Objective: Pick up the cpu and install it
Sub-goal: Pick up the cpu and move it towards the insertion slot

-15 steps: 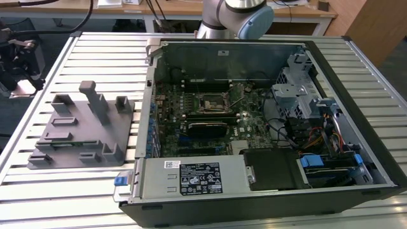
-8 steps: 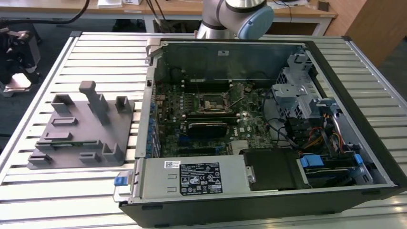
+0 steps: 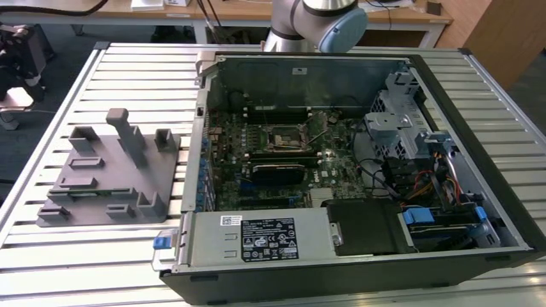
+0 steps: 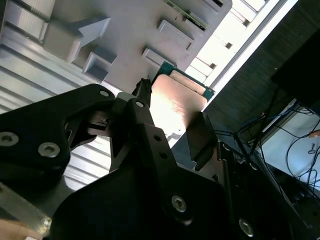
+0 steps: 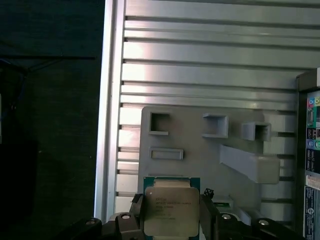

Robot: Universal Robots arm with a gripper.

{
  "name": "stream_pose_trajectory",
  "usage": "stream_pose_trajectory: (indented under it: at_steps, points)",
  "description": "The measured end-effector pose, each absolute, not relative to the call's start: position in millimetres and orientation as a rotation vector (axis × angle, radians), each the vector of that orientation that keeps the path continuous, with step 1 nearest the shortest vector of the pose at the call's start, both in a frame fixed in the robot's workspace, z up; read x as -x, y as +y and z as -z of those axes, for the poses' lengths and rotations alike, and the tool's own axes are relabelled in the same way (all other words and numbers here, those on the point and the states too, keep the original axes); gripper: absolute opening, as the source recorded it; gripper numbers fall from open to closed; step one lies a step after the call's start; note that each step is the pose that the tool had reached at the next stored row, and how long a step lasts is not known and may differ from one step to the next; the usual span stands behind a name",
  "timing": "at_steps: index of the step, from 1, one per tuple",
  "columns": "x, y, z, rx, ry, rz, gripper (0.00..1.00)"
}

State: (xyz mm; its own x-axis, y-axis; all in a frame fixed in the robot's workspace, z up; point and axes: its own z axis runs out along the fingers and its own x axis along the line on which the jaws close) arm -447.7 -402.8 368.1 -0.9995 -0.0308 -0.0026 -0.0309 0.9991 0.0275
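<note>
Closest to the lens are my jaws, black and clamped on the cpu [image 5: 170, 210], one against each of two opposite sides, as both wrist views show. Its silver-grey lid faces the first wrist camera, with a thin green rim of board showing around it. As far as I can judge it hangs in the air, above the grey holder tray [image 5: 200, 165] and apart from it.

I take this chip to be light, thin and quite stiff, so weight is no worry. The polished lid looks slick, and the underside, which I cannot see, is likely the delicate face. The sensible hold is the one I have: on the side edges, flat and level, with modest pressure, never on the top or bottom faces. A skewed grip could let it pivot or slip.

Below, the tray lies on the slatted metal surface [image 5: 210, 75], toward the edge at the exterior view's left. Farther along the surface sits the open computer case [image 3: 384, 275]. Within it is the motherboard's socket [image 3: 279, 135], near the case's far wall.
</note>
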Motion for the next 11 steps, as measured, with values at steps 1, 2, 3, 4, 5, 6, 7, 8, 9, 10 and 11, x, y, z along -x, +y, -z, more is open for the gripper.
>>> stream_pose_trajectory:
  at_steps: [1,2,3,4,5,6,7,8,9,10,11]
  points:
    - [448,-403,-370,0.048,3.139,-0.043,0.53]
    - [448,-402,-373,0.048,3.139,-0.043,0.53]
    - [448,-402,-375,0.048,3.139,-0.043,0.53]
    - [448,-402,-377,0.048,3.139,-0.043,0.53]
    - [448,-402,-380,0.048,3.139,-0.043,0.53]
    - [448,-402,-382,0.048,3.139,-0.043,0.53]
    - [448,-401,-384,0.048,3.139,-0.043,0.53]
    - [448,-401,-386,0.048,3.139,-0.043,0.53]
    - [448,-401,-388,0.048,3.139,-0.043,0.53]
    - [448,-401,-391,0.048,3.139,-0.043,0.53]
    - [448,-400,-393,0.049,3.139,-0.043,0.53]
